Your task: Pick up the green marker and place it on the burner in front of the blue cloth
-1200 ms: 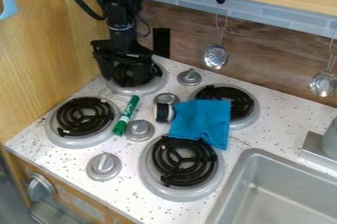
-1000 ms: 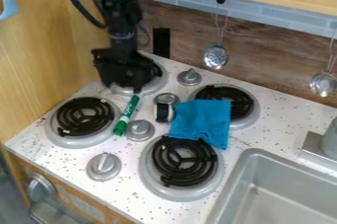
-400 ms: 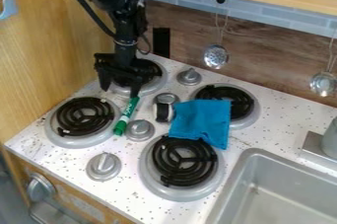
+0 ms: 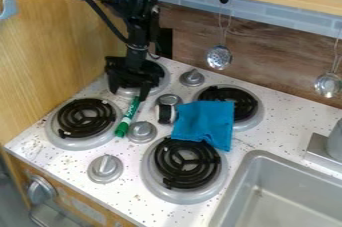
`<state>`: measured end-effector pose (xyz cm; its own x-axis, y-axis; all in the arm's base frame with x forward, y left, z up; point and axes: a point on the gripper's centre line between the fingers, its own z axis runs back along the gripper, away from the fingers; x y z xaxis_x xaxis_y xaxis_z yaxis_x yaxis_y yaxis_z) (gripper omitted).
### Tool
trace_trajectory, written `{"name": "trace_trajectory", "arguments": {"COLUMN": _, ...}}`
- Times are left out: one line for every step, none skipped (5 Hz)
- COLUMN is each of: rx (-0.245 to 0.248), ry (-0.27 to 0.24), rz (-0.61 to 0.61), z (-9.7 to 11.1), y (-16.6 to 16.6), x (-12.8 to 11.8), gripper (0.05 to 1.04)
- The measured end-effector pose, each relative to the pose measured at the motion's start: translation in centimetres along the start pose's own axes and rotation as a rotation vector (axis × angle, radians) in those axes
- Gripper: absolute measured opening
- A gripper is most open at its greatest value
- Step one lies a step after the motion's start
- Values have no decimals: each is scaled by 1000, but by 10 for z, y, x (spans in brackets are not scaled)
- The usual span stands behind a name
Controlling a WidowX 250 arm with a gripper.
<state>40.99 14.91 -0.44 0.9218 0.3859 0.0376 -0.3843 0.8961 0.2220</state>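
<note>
The black gripper hangs over the back left burner, with its two fingers spread apart and nothing seen between them. Its right fingertip is at the upper end of a green marker; whether they touch I cannot tell. The marker lies slanted on the counter between the front left burner and a knob, its green cap toward the front. To the right, a blue cloth lies across parts of the two right burners. A small black and white cylindrical object is just left of the cloth.
Front left burner, front right burner and several silver knobs cover the stovetop. A grey sink is at the lower right. Two metal ladles hang on the back wall, and a wooden panel stands at the left.
The gripper was lowered over the back left burner, then shifted slightly right and forward, toward the marker's upper end. The marker and cloth have stayed in place.
</note>
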Motion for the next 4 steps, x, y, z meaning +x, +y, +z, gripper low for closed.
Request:
{"name": "trace_trajectory", "arguments": {"rx": 3, "ry": 5, "rz": -16, "z": -5, "y": -9, "x": 5, "gripper": 1001}}
{"name": "trace_trajectory", "arguments": {"rx": -1, "ry": 22, "rz": -21, "z": -11, "y": -15, "x": 10, "gripper": 1001}}
{"name": "trace_trajectory", "arguments": {"rx": -3, "ry": 31, "rz": -13, "z": -14, "y": -17, "x": 16, "gripper": 1001}}
{"name": "trace_trajectory", "arguments": {"rx": -1, "ry": 32, "rz": -20, "z": -13, "y": -17, "x": 18, "gripper": 1001}}
